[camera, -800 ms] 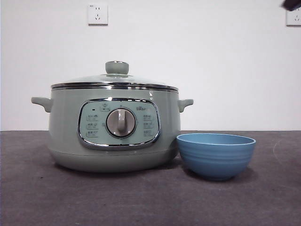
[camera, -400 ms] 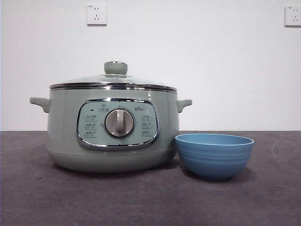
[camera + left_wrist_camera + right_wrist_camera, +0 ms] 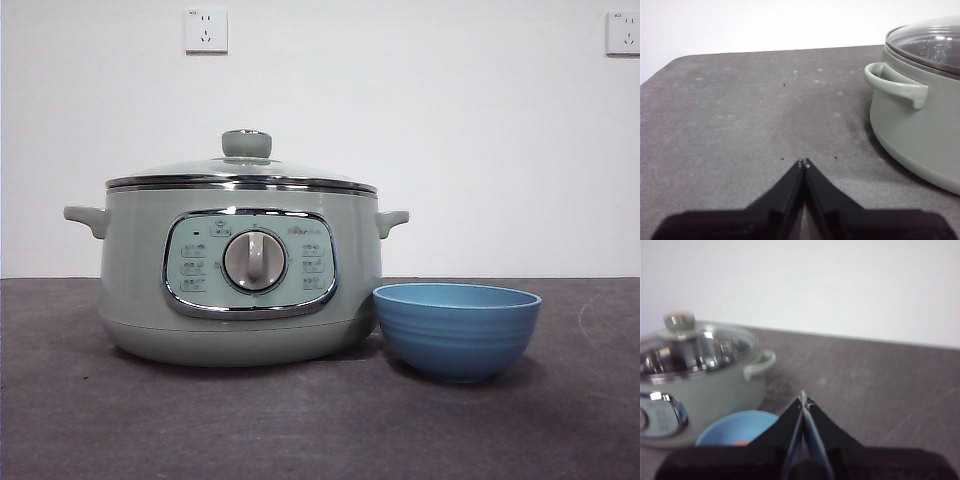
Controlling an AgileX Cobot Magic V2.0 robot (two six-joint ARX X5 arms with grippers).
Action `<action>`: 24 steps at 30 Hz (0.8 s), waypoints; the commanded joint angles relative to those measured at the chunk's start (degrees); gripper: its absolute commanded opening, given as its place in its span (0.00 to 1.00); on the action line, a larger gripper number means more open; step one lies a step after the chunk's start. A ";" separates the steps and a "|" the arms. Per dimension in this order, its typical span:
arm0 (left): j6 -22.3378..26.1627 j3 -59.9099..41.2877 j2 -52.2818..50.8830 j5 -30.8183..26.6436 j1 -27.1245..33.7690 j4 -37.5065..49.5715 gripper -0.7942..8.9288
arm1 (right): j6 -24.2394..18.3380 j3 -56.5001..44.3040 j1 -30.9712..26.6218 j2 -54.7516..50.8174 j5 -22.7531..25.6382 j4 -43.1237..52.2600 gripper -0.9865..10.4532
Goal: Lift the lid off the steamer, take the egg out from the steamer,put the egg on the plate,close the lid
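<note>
Start on the left: your left gripper (image 3: 804, 162) is pinched closed w/ nothing in it. It hangs low over the bare table (image 3: 300, 430), and the steamer (image 3: 240, 290) is off at about its 2 o'clock, not touching. The steamer stands upright on the table w/ its dial facing the front cam. The lid (image 3: 240, 172) sits flat on the steamer, rim all the way down, w/ the knob (image 3: 246, 143) at 12 o'clock on top. The plate (image 3: 456, 330) is just beside the steamer at its 3 o'clock; you can't tell if the two touch. From the front you can't see into the plate. Your right gripper (image 3: 803, 399) is also pinched closed and empty, off to the near right of the plate and well apart from the lid. In the right wrist cam there's a tiny orange-ish bit low in the plate, too small and blurry to name. So it's one of two things, I think: either no step is begun and the egg is inside under the lid, or the egg is already in the plate and the lid is back on. The glass is too shiny to see an egg inside. Both arms are away from the pot, w/ nothing left to do if that bit is the egg.
</note>
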 commanded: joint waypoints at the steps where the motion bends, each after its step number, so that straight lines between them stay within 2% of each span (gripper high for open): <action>1: -0.63 -0.81 -0.15 -0.09 0.13 0.42 0.08 | 0.92 -3.82 -0.04 -0.94 0.31 2.29 0.09; 8: -0.66 -0.81 -0.15 -0.09 0.13 0.39 0.08 | 2.54 -10.03 -0.04 -3.21 0.39 2.78 0.09; 12: -0.63 -0.81 -0.15 -0.09 0.13 0.44 0.08 | 2.43 -10.03 -0.04 -3.21 1.75 0.63 0.09; 24: -0.63 -0.81 -0.15 -0.09 0.13 0.44 0.08 | 2.45 -10.01 -0.02 -3.13 1.68 -0.24 0.09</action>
